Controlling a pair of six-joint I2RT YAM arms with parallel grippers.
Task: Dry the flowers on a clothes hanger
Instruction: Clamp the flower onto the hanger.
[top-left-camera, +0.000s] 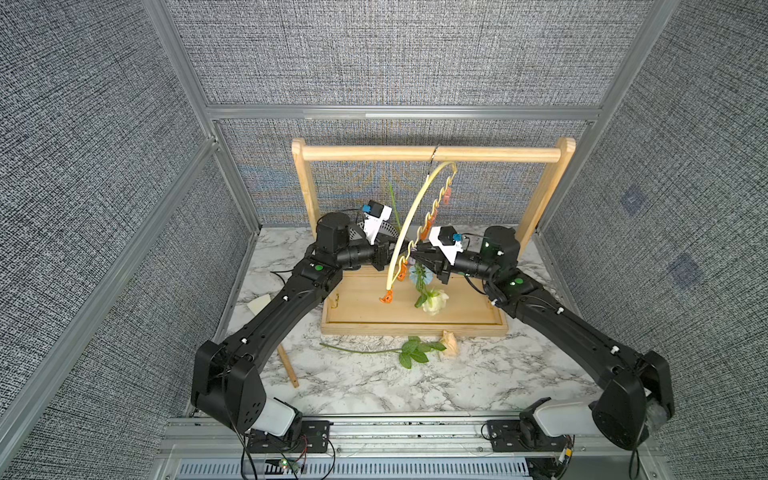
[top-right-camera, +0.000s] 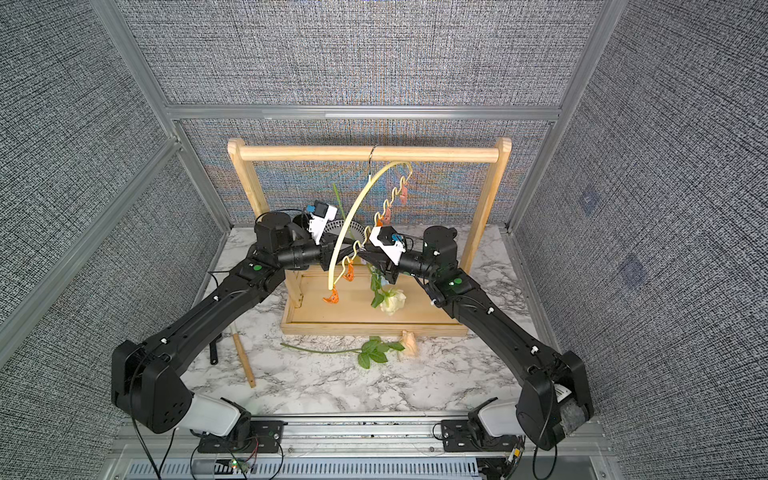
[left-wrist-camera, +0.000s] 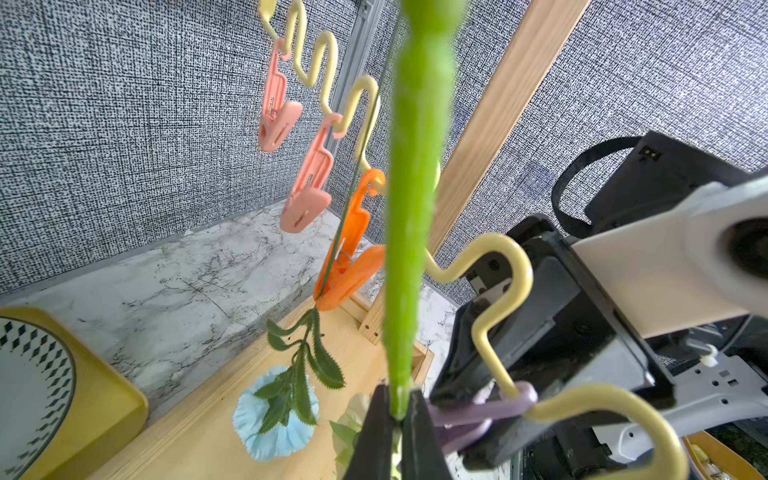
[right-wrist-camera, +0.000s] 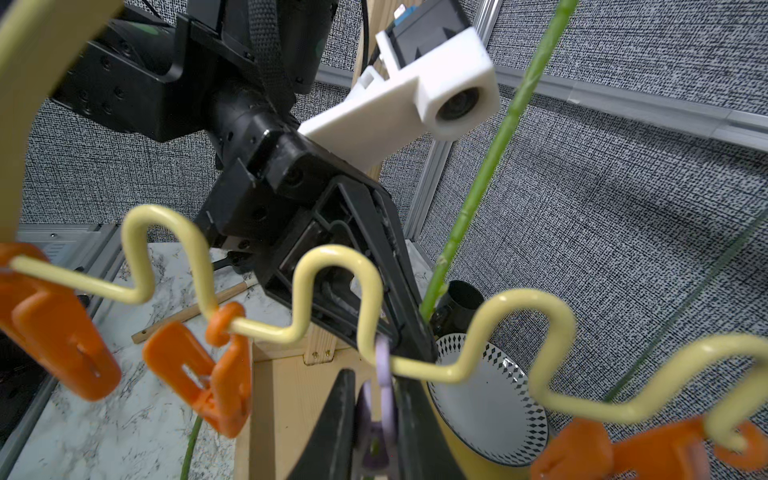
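The pale yellow clothes hanger (top-left-camera: 409, 220) hangs by its hook from the wooden rack, swung out towards me. My left gripper (left-wrist-camera: 401, 409) is shut on the green stem (left-wrist-camera: 415, 208) of a flower. Its cream rose head (top-left-camera: 435, 301) hangs down below the grip. My right gripper (right-wrist-camera: 376, 399) is shut on the lilac clip (right-wrist-camera: 384, 395) on the wavy bar, right beside that stem. The blue flower (left-wrist-camera: 274, 419) hangs head down from an orange clip (left-wrist-camera: 353, 257). A peach rose flower (top-left-camera: 415, 349) lies on the marble table in front of the rack's base.
The wooden rack (top-left-camera: 432, 154) stands on a wooden base tray (top-left-camera: 365, 307). Pink clips (left-wrist-camera: 274, 116) and other orange clips (right-wrist-camera: 199, 374) hang free along the bar. A patterned plate (right-wrist-camera: 490, 395) in a yellow holder stands behind. A wooden stick (top-left-camera: 286, 363) lies at the front left.
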